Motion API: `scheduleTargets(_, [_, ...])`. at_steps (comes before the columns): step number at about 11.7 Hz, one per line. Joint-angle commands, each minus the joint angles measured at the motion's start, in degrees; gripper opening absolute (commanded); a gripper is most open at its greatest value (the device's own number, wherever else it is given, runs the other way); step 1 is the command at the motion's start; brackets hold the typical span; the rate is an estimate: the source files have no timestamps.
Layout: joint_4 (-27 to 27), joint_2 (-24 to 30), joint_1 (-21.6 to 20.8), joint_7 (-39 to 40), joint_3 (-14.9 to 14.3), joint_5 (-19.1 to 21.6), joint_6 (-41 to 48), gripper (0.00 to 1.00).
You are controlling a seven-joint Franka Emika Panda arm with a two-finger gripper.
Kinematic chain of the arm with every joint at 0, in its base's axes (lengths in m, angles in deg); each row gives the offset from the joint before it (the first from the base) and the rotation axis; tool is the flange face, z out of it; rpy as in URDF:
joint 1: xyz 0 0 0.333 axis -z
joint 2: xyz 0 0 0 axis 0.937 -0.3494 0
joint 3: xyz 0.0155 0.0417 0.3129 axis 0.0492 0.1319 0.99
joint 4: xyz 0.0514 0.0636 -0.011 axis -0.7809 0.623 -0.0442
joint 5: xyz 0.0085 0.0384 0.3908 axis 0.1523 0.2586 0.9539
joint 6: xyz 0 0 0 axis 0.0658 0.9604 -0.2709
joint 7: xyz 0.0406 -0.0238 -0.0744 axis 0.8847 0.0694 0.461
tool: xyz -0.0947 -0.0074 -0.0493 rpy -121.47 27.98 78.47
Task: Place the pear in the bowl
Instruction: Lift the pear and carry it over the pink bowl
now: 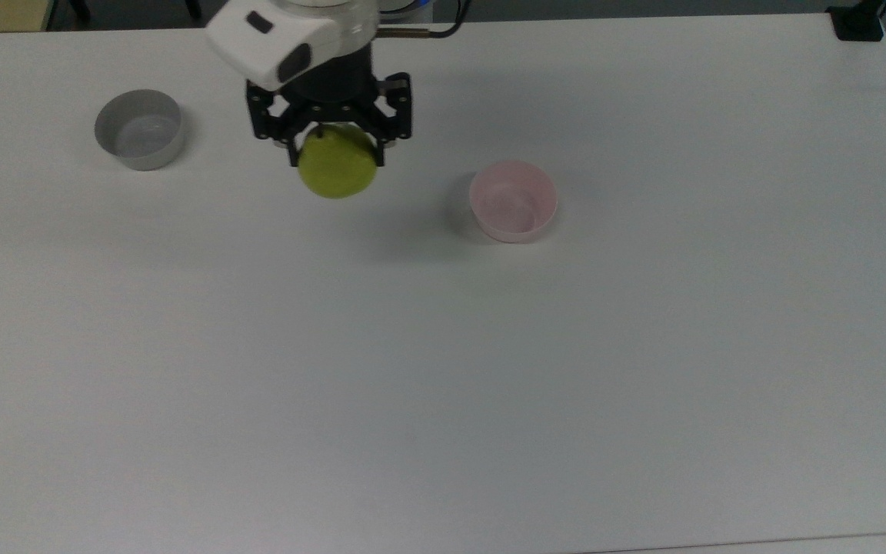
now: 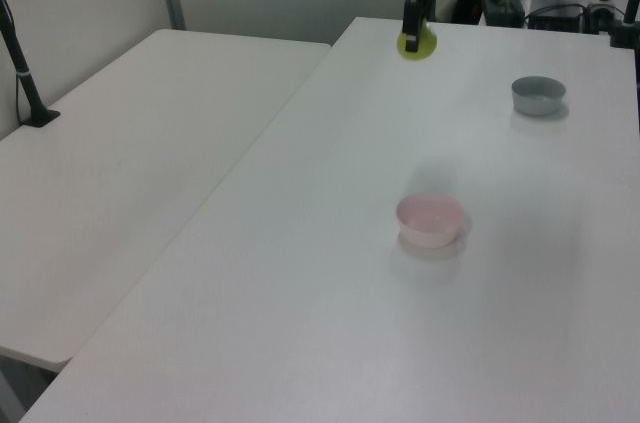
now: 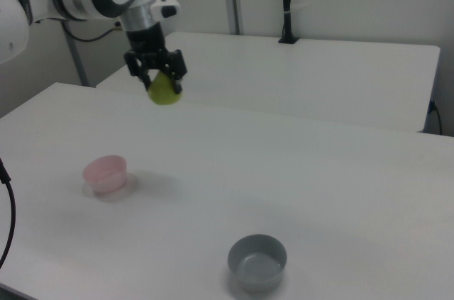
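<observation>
While the white table [image 1: 643, 385] lies well below it, the gripper [image 1: 333, 146] hangs in the air, its fingers clamped on the pear [image 1: 337, 171], which sits between and just under them. Pink bowl [image 1: 513, 201]: on the table, apart from the gripper toward the top view's right. Grey bowl [image 1: 138, 128]: farther off toward the top view's left.
</observation>
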Motion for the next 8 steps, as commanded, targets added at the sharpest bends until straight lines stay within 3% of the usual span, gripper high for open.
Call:
scheduleTargets(1, [3.6, 3.4, -0.4, -4.1, 7.4, -0.2, 1.9, 0.42])
scheduleTargets(5, [6.7, 5.9, -1.2, -8.8, 15.1, -0.4, 4.6, 0.42])
scheduleTargets(8, [11.0, 9.0, -4.7, -10.3, 15.1, -0.4, 4.4, 0.42])
